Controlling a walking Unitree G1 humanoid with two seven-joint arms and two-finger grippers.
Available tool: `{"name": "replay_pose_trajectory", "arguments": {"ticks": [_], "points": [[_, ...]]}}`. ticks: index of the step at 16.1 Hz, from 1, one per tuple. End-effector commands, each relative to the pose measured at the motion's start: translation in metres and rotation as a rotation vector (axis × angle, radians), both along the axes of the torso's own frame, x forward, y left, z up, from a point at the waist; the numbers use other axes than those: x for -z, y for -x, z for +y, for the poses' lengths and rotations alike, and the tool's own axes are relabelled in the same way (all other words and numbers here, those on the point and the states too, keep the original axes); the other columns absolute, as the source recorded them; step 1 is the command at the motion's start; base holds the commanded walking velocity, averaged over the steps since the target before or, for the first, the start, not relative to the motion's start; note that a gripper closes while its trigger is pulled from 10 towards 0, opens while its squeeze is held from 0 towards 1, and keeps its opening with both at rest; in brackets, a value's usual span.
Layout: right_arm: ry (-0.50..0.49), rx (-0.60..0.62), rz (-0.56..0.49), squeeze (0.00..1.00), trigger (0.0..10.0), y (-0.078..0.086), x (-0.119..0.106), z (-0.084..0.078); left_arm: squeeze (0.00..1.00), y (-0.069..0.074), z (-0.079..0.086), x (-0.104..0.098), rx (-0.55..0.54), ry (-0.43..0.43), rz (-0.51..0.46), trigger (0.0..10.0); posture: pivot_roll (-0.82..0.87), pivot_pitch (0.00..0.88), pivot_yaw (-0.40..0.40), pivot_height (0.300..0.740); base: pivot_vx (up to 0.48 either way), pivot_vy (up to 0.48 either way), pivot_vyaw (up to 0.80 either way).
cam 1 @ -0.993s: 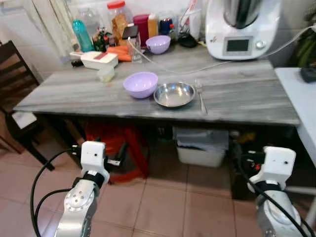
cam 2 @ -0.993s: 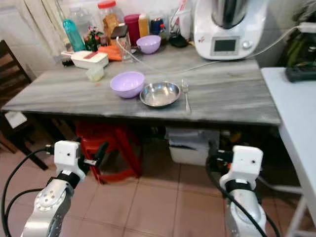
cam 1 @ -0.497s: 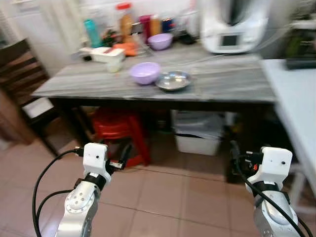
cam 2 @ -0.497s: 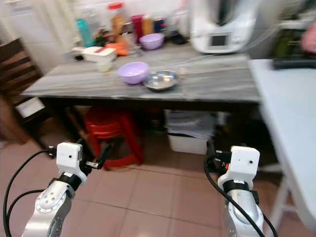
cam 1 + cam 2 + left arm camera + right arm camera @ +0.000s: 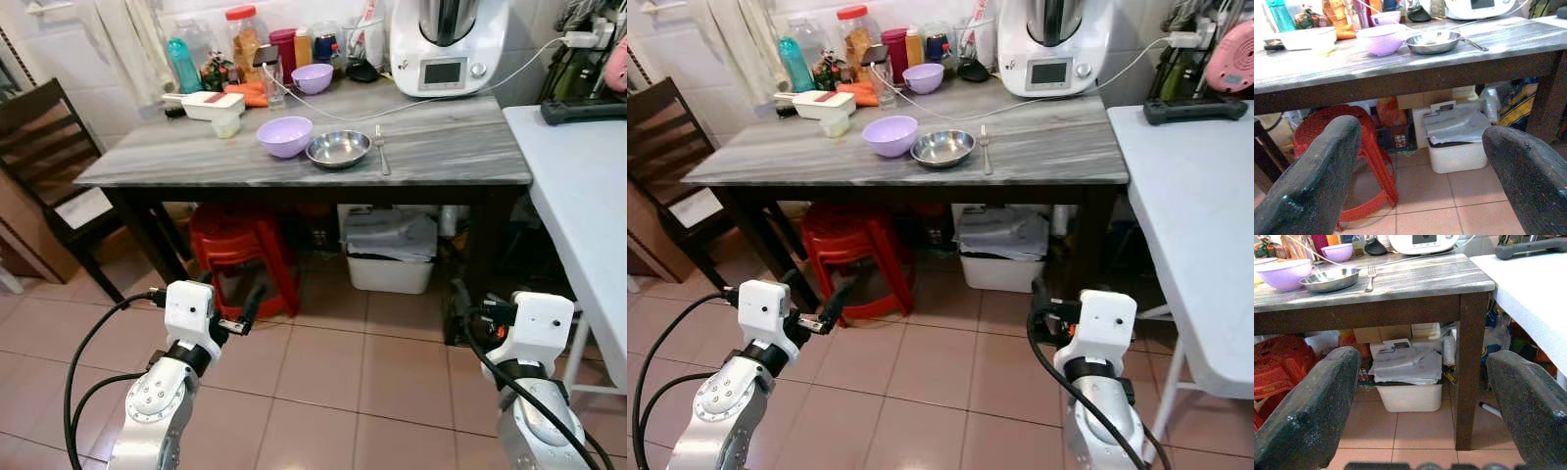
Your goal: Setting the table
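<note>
On the grey table (image 5: 441,147) a light purple bowl (image 5: 285,136) stands next to a steel bowl (image 5: 338,149), and a fork (image 5: 380,152) lies just right of the steel bowl. A smaller purple bowl (image 5: 313,77) sits at the back among the jars. The table is well ahead of me. My left gripper (image 5: 1420,142) is held a little above table height, open and empty, pointing towards the table. My right gripper (image 5: 1422,367) is also a little above table height, open and empty, facing the table's right leg.
Under the table are a red stool (image 5: 235,250) and a white bin (image 5: 392,255). A dark chair (image 5: 49,147) stands at the left, and a white table (image 5: 578,186) juts in at the right. A kitchen machine (image 5: 446,44), bottles and a white box (image 5: 211,103) crowd the back.
The whole view has shifted: the camera has drawn back from the table, which now looks smaller and farther off. Both arms keep the same pose, with their fingers apart.
</note>
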State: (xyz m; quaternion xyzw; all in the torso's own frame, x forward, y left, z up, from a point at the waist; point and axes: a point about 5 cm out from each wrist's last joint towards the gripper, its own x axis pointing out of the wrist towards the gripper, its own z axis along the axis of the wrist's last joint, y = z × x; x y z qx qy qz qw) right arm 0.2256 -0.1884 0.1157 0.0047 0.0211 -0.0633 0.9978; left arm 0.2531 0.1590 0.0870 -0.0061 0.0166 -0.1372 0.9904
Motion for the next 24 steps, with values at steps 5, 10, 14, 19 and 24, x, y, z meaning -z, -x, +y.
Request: {"name": "replay_pose_trajectory", "arguments": {"ticks": [5, 10, 14, 19, 24], "points": [[-0.017, -0.006, -0.008, 0.0, 10.0, -0.0043, -0.0029, 0.0028, 0.0, 0.0002, 0.0034, -0.0003, 0.005, -0.009, 0.008, 10.0, -0.08, 0.0, 0.13, 0.74, 0.0, -0.322, -0.2], [-0.012, -0.009, -0.011, 0.0, 10.0, -0.0051, -0.0037, 0.0026, 0.0, 0.0011, 0.003, 0.0003, 0.01, -0.007, 0.012, 10.0, -0.08, 0.0, 0.128, 0.74, 0.0, -0.322, -0.1], [-0.011, -0.015, -0.017, 0.0, 10.0, -0.007, -0.0051, 0.0036, 0.0, 0.0011, 0.0036, 0.0001, 0.014, -0.004, 0.014, 10.0, -0.08, 0.0, 0.127, 0.74, 0.0, -0.324, 0.0], [-0.01, -0.019, -0.02, 0.0, 10.0, -0.0089, -0.0054, 0.0041, 0.0, 0.0002, 0.0029, -0.0019, 0.019, -0.002, 0.01, 10.0, -0.08, 0.0, 0.129, 0.74, 0.0, -0.323, 0.0], [-0.004, -0.024, -0.024, 0.0, 10.0, -0.0085, -0.007, 0.005, 0.0, 0.0006, -0.0023, -0.0049, 0.042, 0.019, 0.007, 10.0, -0.08, 0.0, 0.128, 0.74, 0.0, -0.32, 0.0]]}}
